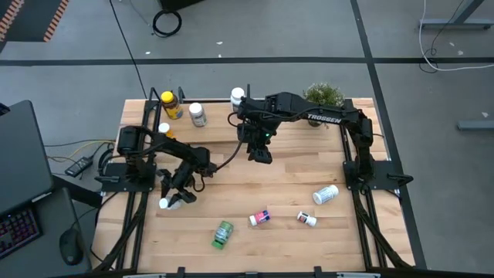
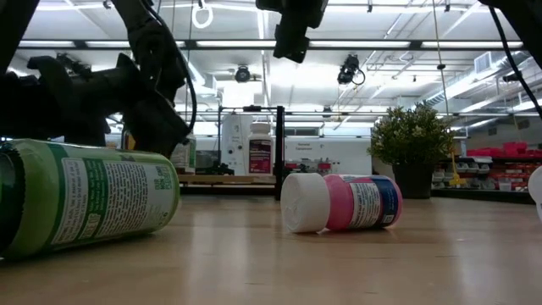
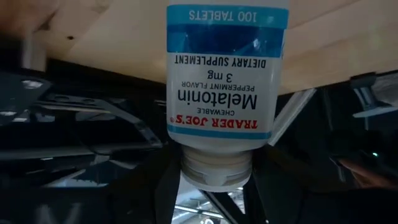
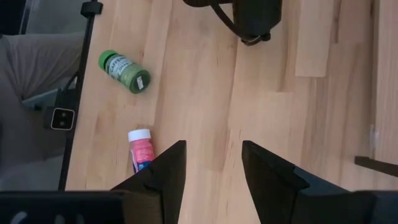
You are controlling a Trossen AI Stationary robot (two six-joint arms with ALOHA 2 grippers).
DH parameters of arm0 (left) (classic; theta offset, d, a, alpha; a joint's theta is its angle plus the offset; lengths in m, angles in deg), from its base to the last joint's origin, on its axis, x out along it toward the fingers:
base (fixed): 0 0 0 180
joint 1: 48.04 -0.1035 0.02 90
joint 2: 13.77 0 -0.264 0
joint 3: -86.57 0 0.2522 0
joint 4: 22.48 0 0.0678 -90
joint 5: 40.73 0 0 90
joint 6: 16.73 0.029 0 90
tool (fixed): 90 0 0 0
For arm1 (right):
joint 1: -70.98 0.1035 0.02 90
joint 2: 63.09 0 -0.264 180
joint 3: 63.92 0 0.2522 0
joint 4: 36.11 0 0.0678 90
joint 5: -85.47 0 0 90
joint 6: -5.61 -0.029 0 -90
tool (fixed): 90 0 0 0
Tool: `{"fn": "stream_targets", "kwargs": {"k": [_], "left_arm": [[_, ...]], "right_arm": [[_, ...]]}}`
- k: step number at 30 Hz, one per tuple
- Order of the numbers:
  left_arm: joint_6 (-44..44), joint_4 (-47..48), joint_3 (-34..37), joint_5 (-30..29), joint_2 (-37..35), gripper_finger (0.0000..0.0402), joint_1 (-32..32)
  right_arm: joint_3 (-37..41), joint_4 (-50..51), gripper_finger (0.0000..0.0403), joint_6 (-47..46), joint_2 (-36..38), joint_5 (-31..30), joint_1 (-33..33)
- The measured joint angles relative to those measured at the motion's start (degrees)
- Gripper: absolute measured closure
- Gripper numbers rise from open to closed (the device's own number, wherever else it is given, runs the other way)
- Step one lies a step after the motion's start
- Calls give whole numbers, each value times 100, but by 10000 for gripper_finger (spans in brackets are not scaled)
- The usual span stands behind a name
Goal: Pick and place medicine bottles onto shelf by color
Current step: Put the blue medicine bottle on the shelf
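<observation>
One blue-label bottle (image 3: 227,93) between left hand (image 3: 214,186) fingers

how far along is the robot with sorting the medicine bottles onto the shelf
Done: four bottles stand on the shelf, among them the yellow-capped bottle.
In hand: the left gripper is around a blue-label melatonin bottle near the table's left edge. The right gripper hovers open and empty.
Left: four lie on the table, including the green bottle and pink-label bottle.

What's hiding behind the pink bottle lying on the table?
Behind the pink bottle stands the little potted plant, and farther left the shelf holding a white bottle. What sits directly behind the pink bottle's own body is covered.
</observation>
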Motion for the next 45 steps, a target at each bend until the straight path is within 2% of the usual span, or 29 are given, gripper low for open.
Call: {"fn": "stream_targets", "kwargs": {"k": [5,13,20,25,29,34,37,42,45], "left_arm": [[-118,-194,-111,-140,0,194,4],[-115,-257,-709,-900,0,147,0],[11,243,-1322,-1385,0,126,0],[-229,627,-1715,-2294,-384,130,117],[-1342,-29,-1722,-3029,-1358,142,414],[-2737,-1118,-1703,-3467,-2613,155,935],[-3587,-1585,-1700,-4167,-3152,163,1283],[-5429,-1907,-1703,-5864,-3587,173,2033],[-6540,-1654,-1698,-6156,-3560,179,2508]], "right_arm": [[0,-2,238,0,2,1,0],[0,-2,238,-14,0,-1,0],[0,38,238,-20,0,-1,4],[0,394,238,28,0,-3,4],[0,667,238,135,7,-207,-21],[2,657,238,256,59,-326,-69],[2,640,238,390,66,-292,-61],[2,523,238,727,66,-279,16],[2,424,238,765,66,-270,22]]}}
